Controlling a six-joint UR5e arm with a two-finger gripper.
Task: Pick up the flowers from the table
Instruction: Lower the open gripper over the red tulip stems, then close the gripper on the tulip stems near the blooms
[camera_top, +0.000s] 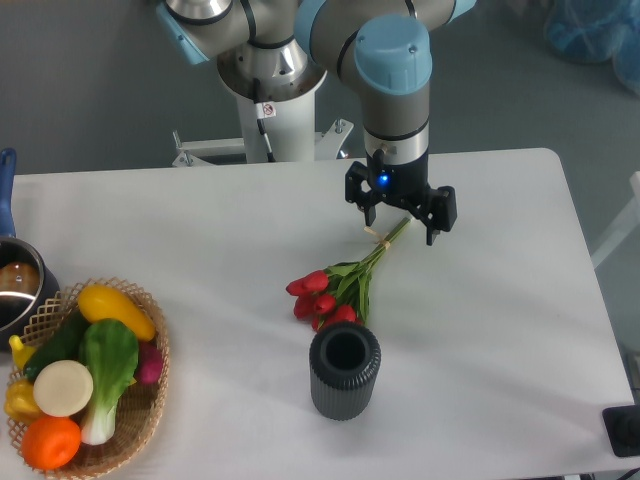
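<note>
The white table (200, 220) holds everything. A wicker basket (150, 400) of toy vegetables sits at its left corner. The gripper (400, 222) hangs spread wide over the stems. The ribbed vase (344, 371), empty, stands just beside the buds. The flowers (340, 290) lie mid-table, stems slanting toward the arm.

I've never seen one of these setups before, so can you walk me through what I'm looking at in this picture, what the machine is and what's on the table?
A fixed camera looks down at a white table. The grey and blue machine is a robot arm; its black two-finger gripper hangs over the stem end of the flowers, a bunch of red tulips lying flat. The fingers look spread and nothing is held yet. In front of the blooms stands a dark ribbed vase. At the left is a wicker basket of toy vegetables, with a pot at the edge.
</note>
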